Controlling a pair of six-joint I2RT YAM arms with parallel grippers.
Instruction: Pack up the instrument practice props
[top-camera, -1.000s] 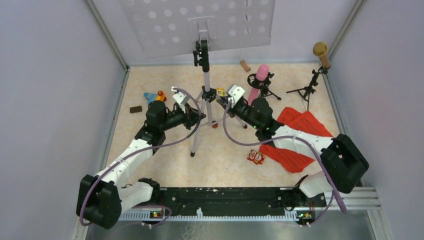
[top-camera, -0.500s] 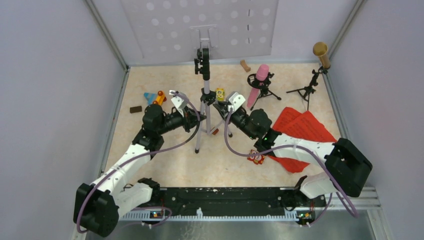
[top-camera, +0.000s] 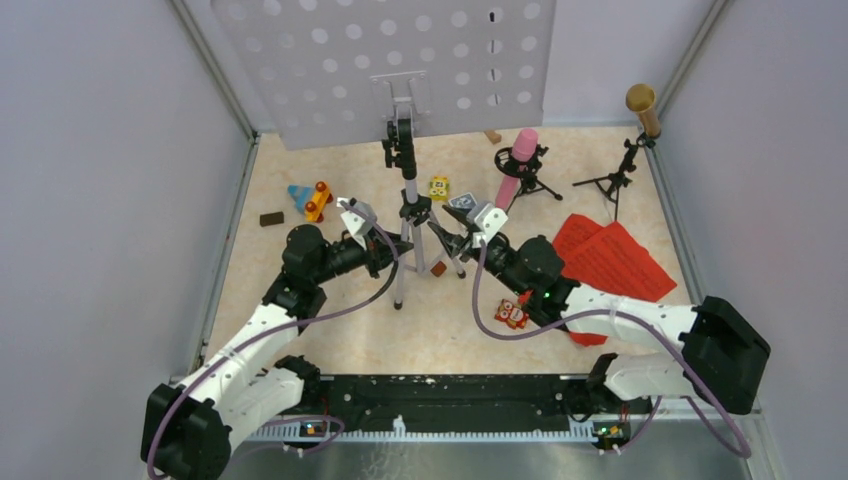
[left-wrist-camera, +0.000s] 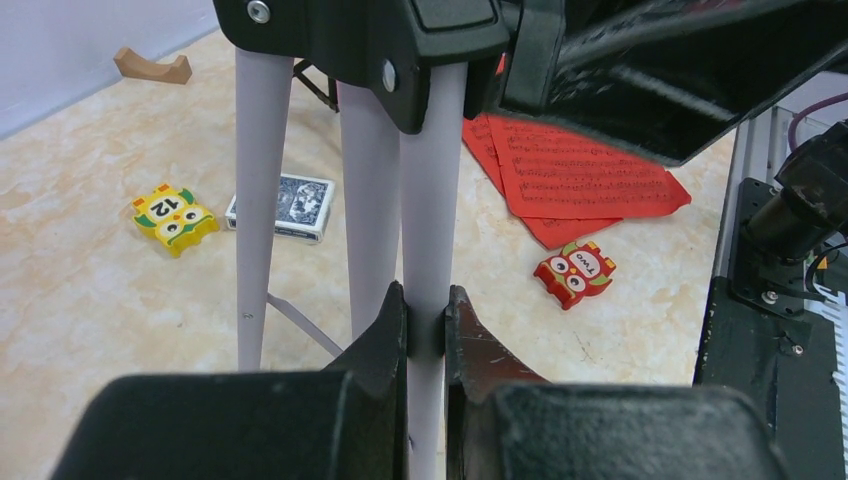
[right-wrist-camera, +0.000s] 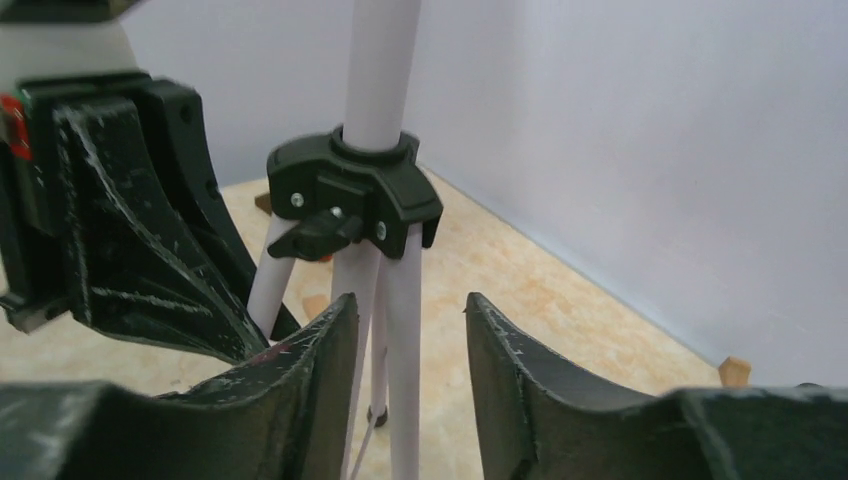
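Silver tripod leg (left-wrist-camera: 425, 200) pinched in left tool (left-wrist-camera: 427, 312); right tool (right-wrist-camera: 411, 308) gapes; both arms stretched inward.

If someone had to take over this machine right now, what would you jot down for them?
Left claw: shut on a silver tripod leg of the music stand.
Right claw: open, fingers either side of a stand leg, not gripping.
Stand upright, grey tray on top. Red pages flat on the right; pink microphone and gold microphone on small black tripods at the back.
Done: nothing packed. Left: everything.
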